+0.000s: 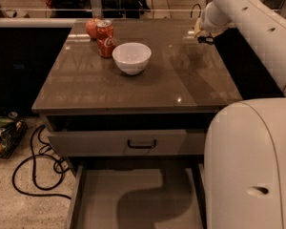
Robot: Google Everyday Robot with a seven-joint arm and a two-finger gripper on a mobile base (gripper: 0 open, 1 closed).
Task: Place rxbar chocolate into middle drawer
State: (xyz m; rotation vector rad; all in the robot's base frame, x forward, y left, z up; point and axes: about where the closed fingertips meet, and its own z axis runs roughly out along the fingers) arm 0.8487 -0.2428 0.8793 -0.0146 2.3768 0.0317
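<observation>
Gripper [203, 36]: at the end of the white arm [248, 18], low over the far right edge of the counter [181, 80]; whether it is apart or closed, I cannot tell.
Rxbar chocolate [206, 40]: only a small dark sliver at the gripper's tip; the lettering is unreadable.
Middle drawer [100, 194]: pulled out at the bottom, plain grey floor with the arm's shadow across it.
Drawer front [86, 144]: black handle, directly above the middle drawer.
Countertop items: white bowl [131, 57], with the red soda can [105, 38] just beside it.
</observation>
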